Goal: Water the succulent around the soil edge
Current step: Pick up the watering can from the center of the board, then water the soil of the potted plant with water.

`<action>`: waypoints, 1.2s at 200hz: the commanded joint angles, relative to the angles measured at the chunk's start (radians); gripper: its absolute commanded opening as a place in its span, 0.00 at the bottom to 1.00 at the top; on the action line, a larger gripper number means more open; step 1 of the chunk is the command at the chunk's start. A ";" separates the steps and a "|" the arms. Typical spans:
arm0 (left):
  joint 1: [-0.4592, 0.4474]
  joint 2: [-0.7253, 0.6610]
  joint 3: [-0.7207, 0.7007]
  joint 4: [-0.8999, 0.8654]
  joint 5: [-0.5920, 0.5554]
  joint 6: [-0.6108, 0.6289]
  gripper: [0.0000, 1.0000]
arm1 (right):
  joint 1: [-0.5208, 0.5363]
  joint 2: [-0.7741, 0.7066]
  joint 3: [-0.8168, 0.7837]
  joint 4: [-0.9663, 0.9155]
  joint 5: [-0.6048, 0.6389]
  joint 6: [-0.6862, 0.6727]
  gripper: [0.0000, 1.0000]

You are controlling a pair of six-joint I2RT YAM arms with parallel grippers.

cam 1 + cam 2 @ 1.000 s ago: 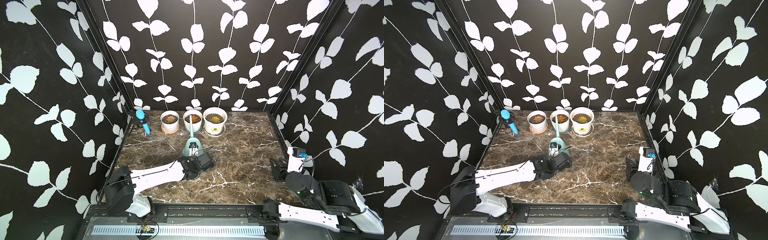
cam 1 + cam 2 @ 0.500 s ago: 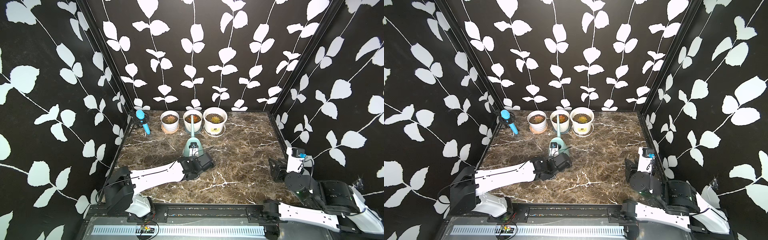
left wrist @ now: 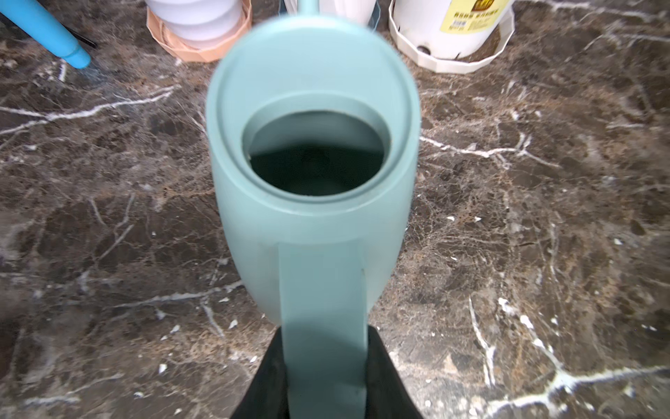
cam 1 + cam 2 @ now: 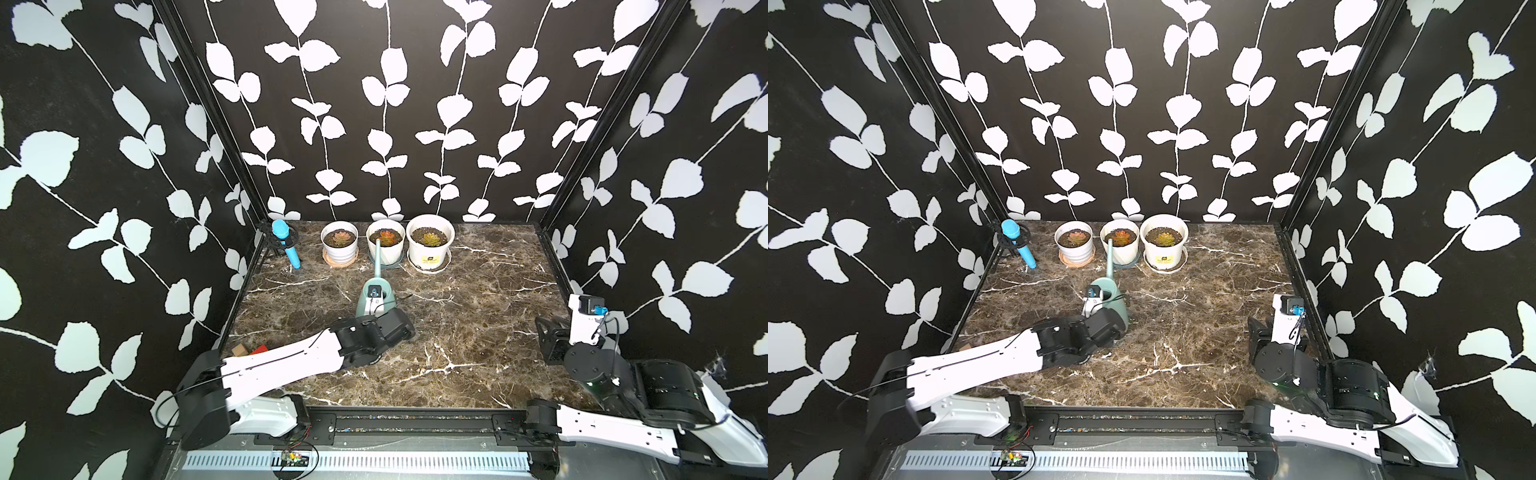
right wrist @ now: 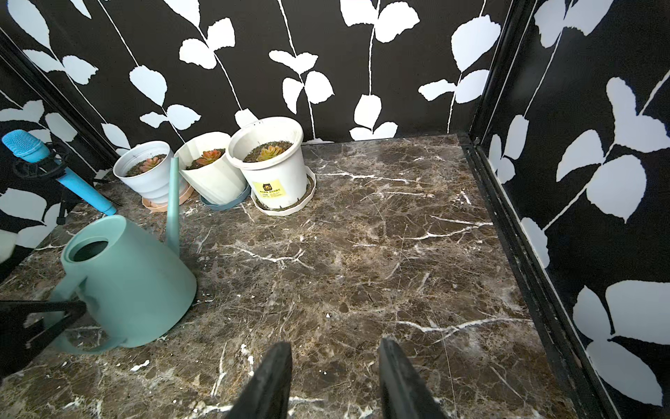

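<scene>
Left jaws are still closed tight on the handle (image 3: 323, 319) of the watering can (image 4: 376, 297), so the grasp looks made and moving the spout on around the succulents should come next (its base appears to sit on the tabletop (image 4: 478, 316), near centre). Its spout (image 4: 377, 259) points to 12 o'clock at the middle succulent (image 4: 387, 237), one of three pots along the back edge. Right jaws stand partly open, empty, at 4 o'clock. Room is free from 1 to 5 o'clock; a blue microphone (image 4: 281, 229) crowds 11.

Black walls (image 4: 386, 104) printed with white leafy vines enclose a brown, white-veined, seemingly marble tabletop (image 4: 478, 311).
</scene>
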 commanded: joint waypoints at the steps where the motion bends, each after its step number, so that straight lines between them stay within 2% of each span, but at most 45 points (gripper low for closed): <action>1: 0.003 -0.103 0.017 -0.094 -0.073 0.042 0.00 | -0.004 0.020 0.020 0.022 0.026 -0.023 0.42; 32: 0.008 -0.191 0.098 -0.246 -0.105 0.058 0.00 | -0.004 0.049 0.051 0.036 0.036 -0.059 0.42; 69: 0.038 -0.215 0.226 -0.380 -0.109 0.066 0.00 | -0.004 0.080 0.068 0.068 0.040 -0.102 0.41; 103: 0.093 -0.190 0.325 -0.441 -0.073 0.097 0.00 | -0.004 0.085 0.075 0.075 0.040 -0.118 0.42; 128: 0.170 -0.177 0.376 -0.487 -0.025 0.167 0.00 | -0.005 0.079 0.081 0.069 0.048 -0.124 0.43; 157: 0.300 -0.229 0.367 -0.466 0.081 0.305 0.00 | -0.006 0.060 0.072 0.079 0.075 -0.140 0.45; 177: 0.311 -0.287 0.312 -0.403 0.042 0.443 0.00 | -0.006 0.040 0.049 0.113 0.098 -0.177 0.45; 192: 0.332 -0.320 0.271 -0.360 0.066 0.530 0.00 | -0.006 0.034 0.031 0.135 0.109 -0.207 0.46; 226: 0.417 -0.297 0.262 -0.386 0.176 0.569 0.00 | -0.008 0.059 0.034 0.139 0.124 -0.255 0.46; 240: 0.459 -0.277 0.272 -0.397 0.204 0.571 0.00 | -0.013 0.080 0.053 0.162 0.122 -0.319 0.45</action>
